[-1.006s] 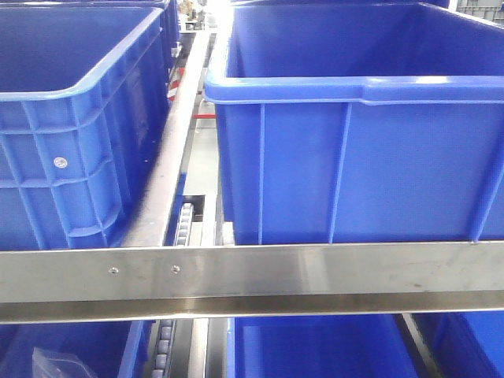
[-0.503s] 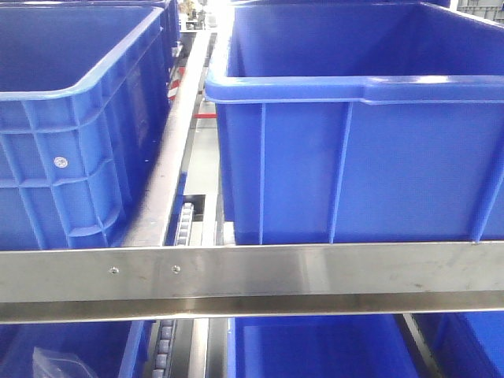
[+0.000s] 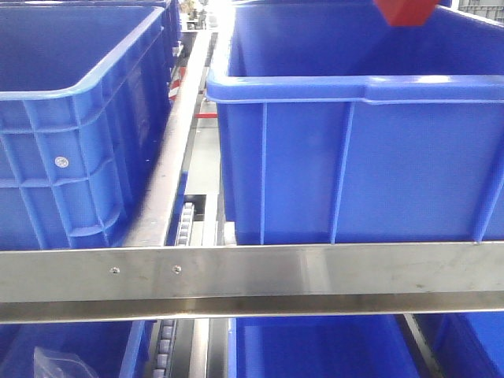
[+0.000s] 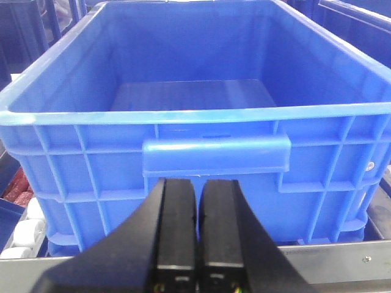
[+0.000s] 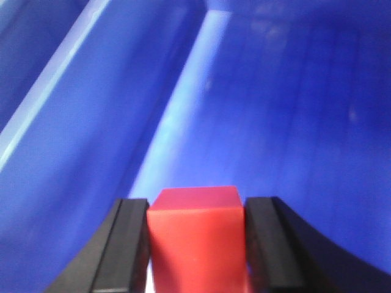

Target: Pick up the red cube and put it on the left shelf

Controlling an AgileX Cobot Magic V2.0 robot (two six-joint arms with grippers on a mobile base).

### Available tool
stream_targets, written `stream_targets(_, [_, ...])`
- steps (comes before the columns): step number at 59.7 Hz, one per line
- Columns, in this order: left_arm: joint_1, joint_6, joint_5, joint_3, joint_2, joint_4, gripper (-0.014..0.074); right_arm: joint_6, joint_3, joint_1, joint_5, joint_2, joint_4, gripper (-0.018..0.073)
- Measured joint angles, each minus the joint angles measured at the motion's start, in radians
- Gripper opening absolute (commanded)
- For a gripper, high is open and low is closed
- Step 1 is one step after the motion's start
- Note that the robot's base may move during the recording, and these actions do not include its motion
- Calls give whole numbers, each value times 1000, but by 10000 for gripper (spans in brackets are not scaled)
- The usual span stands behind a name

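The picking part looks done. The right hand [image 5: 195, 244] is closed on the small red plastic cube [image 5: 197, 235], with one black finger [image 5: 125, 244] pressed on each side of it. In the front view the red cube [image 3: 405, 11] peeks in at the very top edge, up in the air above the big blue plastic bin on the right [image 3: 354, 157]. It is not resting on anything.

The placing part is not done yet. The cube has to go over to the left shelf, and I think that means the side where the big blue plastic bin on the left [image 3: 79, 126] sits. The cube is well apart from that side now. So my guess is the task is about half done: grabbed, lifted, but not carried across or let go.

The left hand [image 4: 197, 238] holds nothing. Its two black fingers are pushed together with only a thin crack between them. It points at the front wall of a blue bin [image 4: 214, 152] that looks empty inside.

Some things are hard to see. In the front view only the bottom corner of the cube shows, and the right hand and arm are cut off above the picture. The right wrist view is blurry, so the blue walls behind the cube are smeary. The shiny metal shelf rail [image 3: 252, 272] hides part of the bins below it.
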Motion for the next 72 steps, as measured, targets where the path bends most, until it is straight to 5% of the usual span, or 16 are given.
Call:
stream_targets(2, [0,0,0,0,0,0,102,0,-5,0,-15,11,0,631])
stream_targets(18, [0,0,0,0,0,0,102,0,-17,0,-66,39,-1,526])
stream_targets(21, [0,0,0,0,0,0,102,0,-17,0,-70,39,-2,454])
stream_targets(30, [0,0,0,0,0,0,102,0,-17,0,-74,39,-2,27])
stream_targets(34, [0,0,0,0,0,0,102,0,-17,0,-74,39,-2,81])
stream_targets(72, [0,0,0,0,0,0,102,0,-17,-3,-106,39,-2,46])
